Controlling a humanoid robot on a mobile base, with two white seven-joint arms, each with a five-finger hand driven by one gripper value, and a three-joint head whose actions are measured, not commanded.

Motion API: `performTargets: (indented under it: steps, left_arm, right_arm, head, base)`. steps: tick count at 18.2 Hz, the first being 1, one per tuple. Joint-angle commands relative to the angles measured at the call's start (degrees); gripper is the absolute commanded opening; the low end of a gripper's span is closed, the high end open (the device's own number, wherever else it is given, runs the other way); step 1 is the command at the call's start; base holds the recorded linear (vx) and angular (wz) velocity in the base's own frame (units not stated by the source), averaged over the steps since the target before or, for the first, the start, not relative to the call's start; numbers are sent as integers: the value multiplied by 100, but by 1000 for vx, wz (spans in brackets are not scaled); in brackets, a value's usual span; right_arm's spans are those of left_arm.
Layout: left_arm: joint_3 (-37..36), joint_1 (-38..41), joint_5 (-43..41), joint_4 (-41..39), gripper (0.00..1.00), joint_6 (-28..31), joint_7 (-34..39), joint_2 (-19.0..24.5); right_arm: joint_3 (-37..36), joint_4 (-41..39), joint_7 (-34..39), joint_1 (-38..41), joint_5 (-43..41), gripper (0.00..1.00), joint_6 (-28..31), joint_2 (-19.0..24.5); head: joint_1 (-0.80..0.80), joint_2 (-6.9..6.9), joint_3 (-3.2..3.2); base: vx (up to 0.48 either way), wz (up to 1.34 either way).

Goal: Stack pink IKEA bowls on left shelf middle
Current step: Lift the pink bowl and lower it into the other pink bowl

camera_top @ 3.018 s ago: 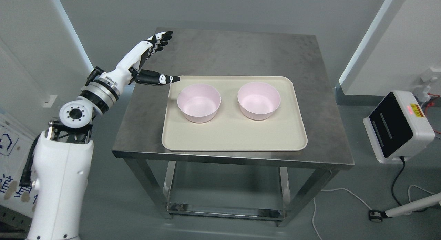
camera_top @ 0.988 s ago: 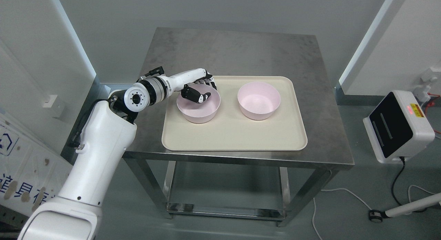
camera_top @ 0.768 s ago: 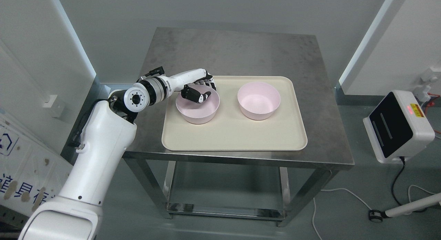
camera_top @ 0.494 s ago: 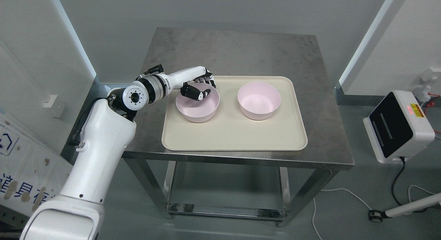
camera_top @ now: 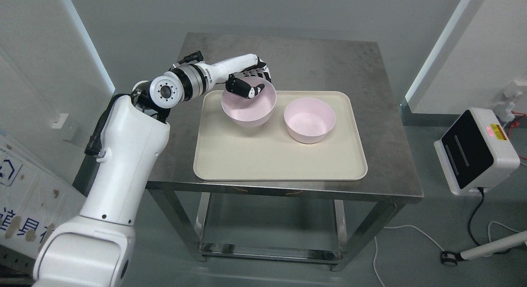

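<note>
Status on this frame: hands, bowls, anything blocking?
Left hand shut on left pink bowl, raised off the tray. Right hand not in view. Second pink bowl on tray, nothing between them.

2 pink bowls (camera_top: 248, 103) (camera_top: 309, 120), 1 tray (camera_top: 280, 163), 1 table (camera_top: 313, 60), 1 hand (camera_top: 249, 79).

I have one pink bowl (camera_top: 248, 108) gripped at its far rim by my left robot hand (camera_top: 250, 81), thumb inside and fingers over the outer wall. It is a plain, round, pale pink bowl, empty, raised off the beige tray (camera_top: 271, 163) and tipped a little, its opening facing up. The second pink bowl (camera_top: 309, 120), of the same shape and colour, stands upright and empty on the tray, just to the right of the first and close to it.
</note>
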Motion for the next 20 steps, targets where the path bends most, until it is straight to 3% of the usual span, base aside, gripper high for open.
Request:
performTargets:
  steps: [1, 6, 9, 13, 20]
  left_arm:
    - [-1607, -459, 571, -54, 1, 16, 50, -101]
    - [-3033, -521, 1134, 77, 2, 16, 1066, -101]
    - [-3096, -547, 1143, 463, 2, 16, 1666, -101]
    - [-3052, -705, 1038, 921, 2, 120, 1658, -101]
    - [-2947, -838, 1038, 1000, 3, 183, 1745, -101]
  right_arm:
    - [-53, 0, -28, 0, 44, 100, 1, -100]
    - [-53, 0, -19, 0, 44, 100, 1, -100]
    - [-53, 0, -28, 0, 44, 100, 1, -100]
    - [-53, 0, -28, 0, 44, 100, 1, -100]
    - [-53, 0, -28, 0, 44, 100, 1, -100]
  head:
    - [0, 0, 0]
    - [0, 1, 0]
    - [0, 1, 0]
    - [0, 1, 0]
    - [0, 1, 0]
  base:
    - [0, 0]
    - [0, 0]
    - [0, 0]
    - [0, 0]
    - [0, 0]
